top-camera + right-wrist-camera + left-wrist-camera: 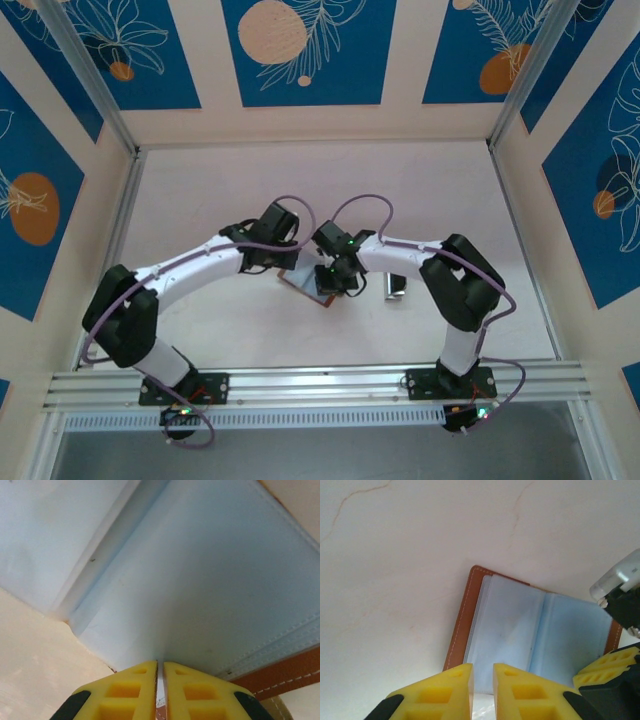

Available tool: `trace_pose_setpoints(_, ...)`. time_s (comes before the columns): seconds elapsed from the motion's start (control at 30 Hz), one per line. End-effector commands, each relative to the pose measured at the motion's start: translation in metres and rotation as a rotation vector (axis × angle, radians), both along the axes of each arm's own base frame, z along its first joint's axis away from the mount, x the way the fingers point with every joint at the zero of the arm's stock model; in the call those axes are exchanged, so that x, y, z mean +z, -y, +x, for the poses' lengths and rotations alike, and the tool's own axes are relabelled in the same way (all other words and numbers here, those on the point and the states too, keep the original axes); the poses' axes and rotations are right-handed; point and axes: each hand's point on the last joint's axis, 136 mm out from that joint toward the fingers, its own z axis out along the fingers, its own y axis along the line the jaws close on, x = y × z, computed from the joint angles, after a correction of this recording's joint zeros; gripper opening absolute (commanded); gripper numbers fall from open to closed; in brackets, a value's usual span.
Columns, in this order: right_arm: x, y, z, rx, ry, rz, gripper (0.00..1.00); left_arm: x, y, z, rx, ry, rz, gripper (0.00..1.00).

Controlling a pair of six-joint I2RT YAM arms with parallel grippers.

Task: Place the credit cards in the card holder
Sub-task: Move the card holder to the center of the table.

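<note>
At table centre, card holder (505,625) lies open, blue pockets up, none visibly filled. Right gripper (160,672) pinched on thin pale edge, likely plastic sheet (159,695), at pocket. Left gripper (482,690) nearly together, empty above card holder. Grey item (395,288) beside it, maybe cards. Early stage.
</note>
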Motion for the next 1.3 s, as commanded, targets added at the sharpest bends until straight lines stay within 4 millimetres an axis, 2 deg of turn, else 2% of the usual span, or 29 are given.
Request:
trace_pose_setpoints(0.0,-0.007,0.03,-0.017,0.043,-0.044,-0.087,0.14,-0.009,0.017,-0.001,-0.063,-0.045,-0.006,0.17)
trace_pose_setpoints(0.3,0.002,0.045,-0.027,0.092,-0.06,-0.07,0.14,-0.029,0.062,-0.006,-0.173,-0.08,-0.031,0.17)
trace_pose_setpoints(0.47,0.006,0.049,-0.026,0.087,-0.057,-0.05,0.15,-0.05,0.068,-0.013,-0.189,-0.123,-0.011,0.17)
trace_pose_setpoints(0.77,0.011,0.051,-0.025,0.084,-0.052,-0.022,0.15,-0.09,0.052,-0.03,-0.161,-0.18,0.038,0.15)
trace_pose_setpoints(0.97,0.011,0.057,-0.021,0.055,-0.057,-0.005,0.16,-0.11,0.03,-0.041,-0.135,-0.198,0.099,0.15)
trace_pose_setpoints(1.07,0.012,0.058,-0.017,0.031,-0.056,0.021,0.16,-0.114,0.025,-0.045,-0.129,-0.202,0.104,0.15)
trace_pose_setpoints(1.13,0.022,0.055,-0.012,0.019,-0.024,0.055,0.15,-0.116,0.025,-0.046,-0.127,-0.205,0.098,0.15)
trace_pose_setpoints(1.2,0.045,0.051,-0.006,0.006,0.04,0.123,0.16,-0.116,0.024,-0.046,-0.123,-0.205,0.098,0.14)
trace_pose_setpoints(1.27,0.073,0.06,0.006,-0.052,0.123,0.164,0.17,-0.117,0.024,-0.045,-0.118,-0.203,0.097,0.14)
